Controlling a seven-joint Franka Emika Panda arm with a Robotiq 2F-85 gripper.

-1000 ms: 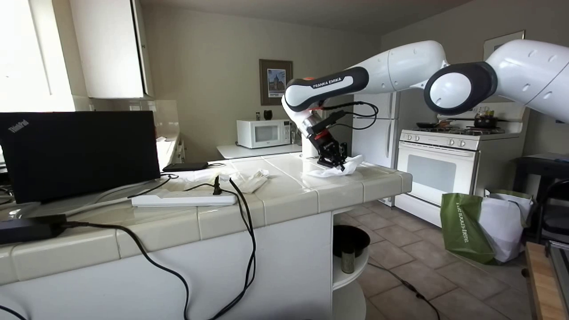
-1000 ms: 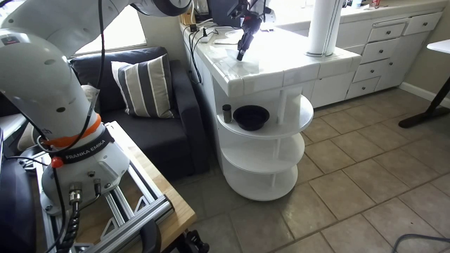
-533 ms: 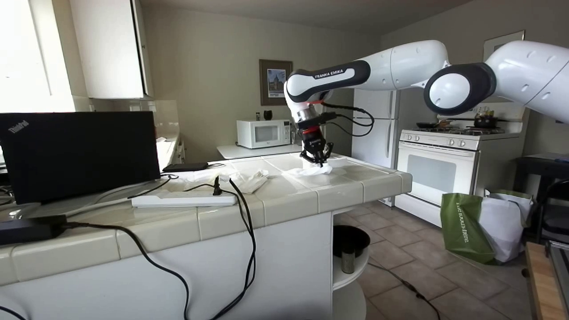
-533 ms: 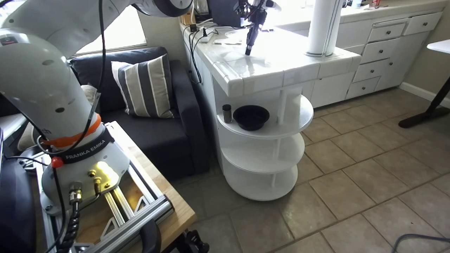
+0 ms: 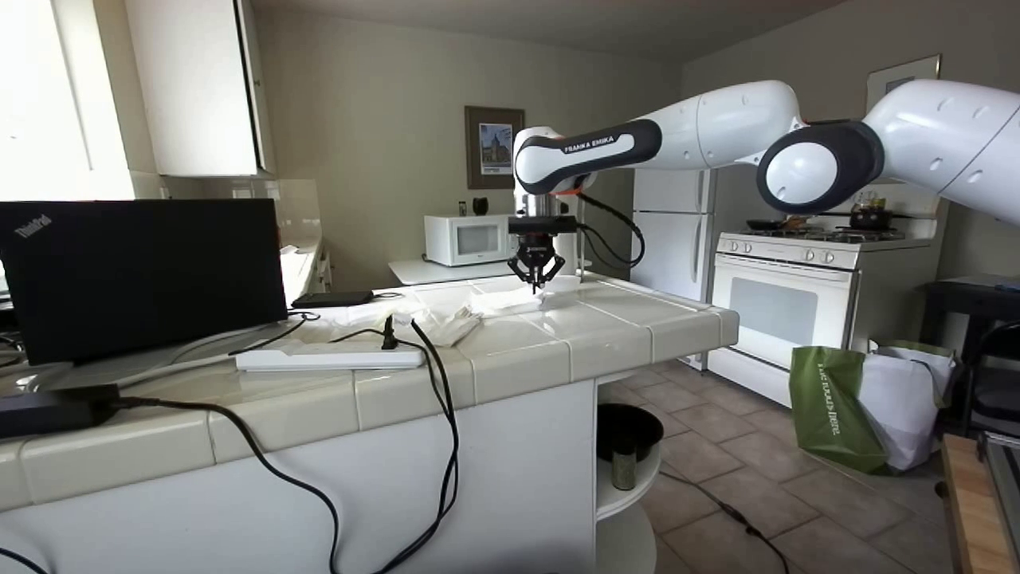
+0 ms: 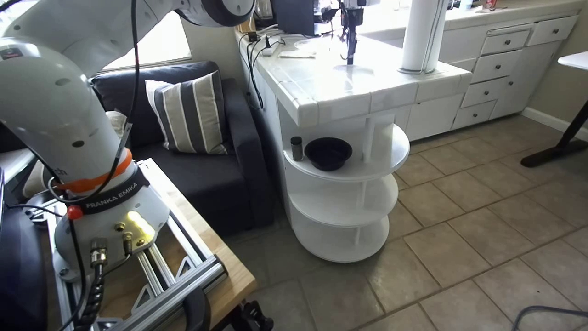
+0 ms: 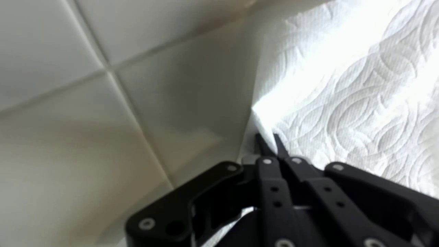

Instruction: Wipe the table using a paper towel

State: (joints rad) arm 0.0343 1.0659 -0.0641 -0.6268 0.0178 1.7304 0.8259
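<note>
The table is the counter with a pale tiled top (image 5: 677, 333), also in an exterior view (image 6: 340, 108) and under the gripper in the wrist view (image 7: 85, 157). My gripper (image 5: 536, 285) points down close above its top; it also shows in an exterior view (image 6: 350, 60). In the wrist view the gripper (image 7: 268, 138) is shut on the edge of an embossed white paper towel sheet (image 7: 377, 92). The sheet (image 5: 504, 301) spreads low over the tiles, right of the fingertips. A white upright cylinder, apparently the paper towel roll (image 6: 419, 37), stands on the counter with a thin rod beside it.
A laptop (image 5: 143, 275), a white power strip (image 5: 331, 358) with black cords, a dark flat device (image 5: 332, 299) and crumpled pale wrapping (image 5: 456, 325) lie on the counter left of the gripper. A black bowl (image 6: 328, 153) sits on the shelf under the counter's end.
My gripper has moved left in an exterior view, dragging the towel sheet over the tiles away from the counter's end. The wrist has turned from slanted to nearly upright. The grip stays shut.
</note>
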